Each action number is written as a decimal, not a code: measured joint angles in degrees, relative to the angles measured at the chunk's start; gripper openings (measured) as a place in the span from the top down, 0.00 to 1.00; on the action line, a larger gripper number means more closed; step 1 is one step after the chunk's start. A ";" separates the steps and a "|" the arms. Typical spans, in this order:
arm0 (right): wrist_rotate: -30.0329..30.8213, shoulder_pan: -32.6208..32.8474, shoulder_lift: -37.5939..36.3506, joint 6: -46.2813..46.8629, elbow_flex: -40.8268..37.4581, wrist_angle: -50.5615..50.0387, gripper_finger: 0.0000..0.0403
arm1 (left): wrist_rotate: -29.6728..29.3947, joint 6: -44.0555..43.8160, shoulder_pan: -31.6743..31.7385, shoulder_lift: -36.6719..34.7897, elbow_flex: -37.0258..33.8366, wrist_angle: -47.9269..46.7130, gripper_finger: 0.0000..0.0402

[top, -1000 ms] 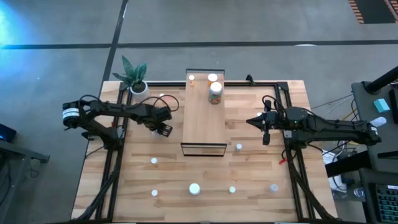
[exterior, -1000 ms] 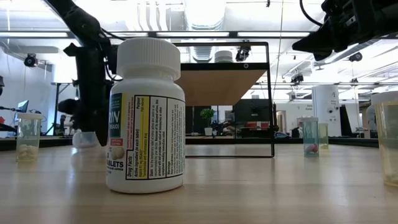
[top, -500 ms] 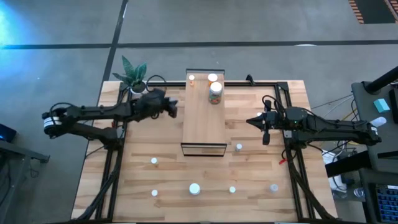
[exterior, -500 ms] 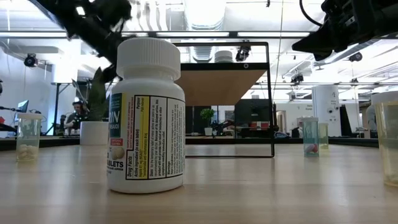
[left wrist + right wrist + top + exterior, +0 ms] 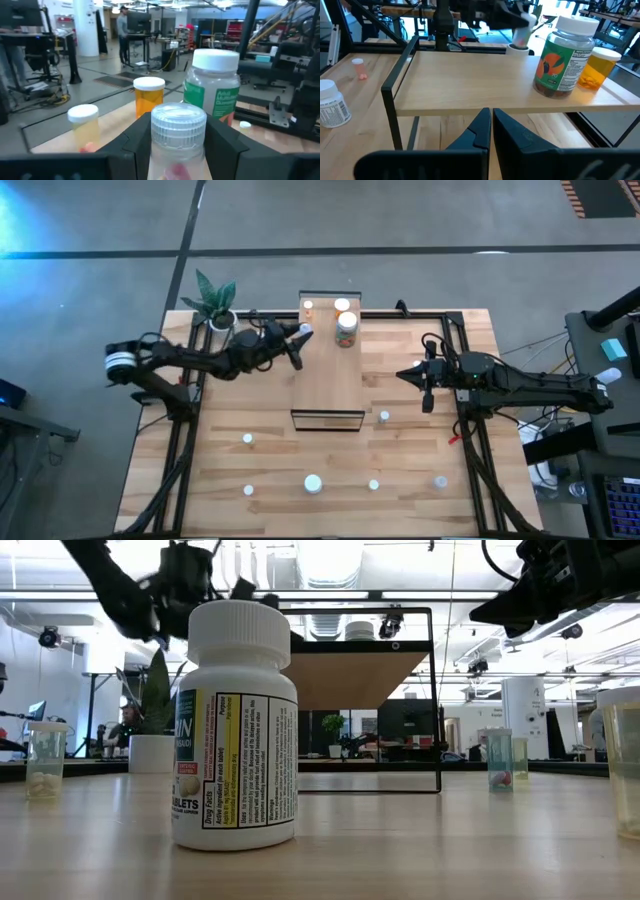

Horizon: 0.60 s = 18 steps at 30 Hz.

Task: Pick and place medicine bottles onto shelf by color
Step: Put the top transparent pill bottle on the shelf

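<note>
Left gripper [image 5: 297,343] clamped on clear bottle [image 5: 178,131], has swung from table to shelf [image 5: 328,370] 11 o'clock edge; placement next; right gripper [image 5: 428,372] closed, idle

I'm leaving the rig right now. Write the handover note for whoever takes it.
Left gripper: shut on a clear white-capped bottle, held above the shelf's left edge, not yet set down.
Right gripper: shut, empty, waiting right of the shelf.
Done: three bottles stand at the shelf's far end: a small pale vial, an orange bottle and a green-labelled jar.
Left: place the held bottle, then shelve those on the table: one by the shelf's near right corner, one right of the shelf by the right gripper, one near left, four along the near edge, including the white tablet bottle.
</note>
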 joint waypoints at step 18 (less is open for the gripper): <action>-0.02 0.00 0.00 -0.02 0.00 0.28 0.98 | 10.20 -0.42 6.96 9.41 3.29 3.84 0.69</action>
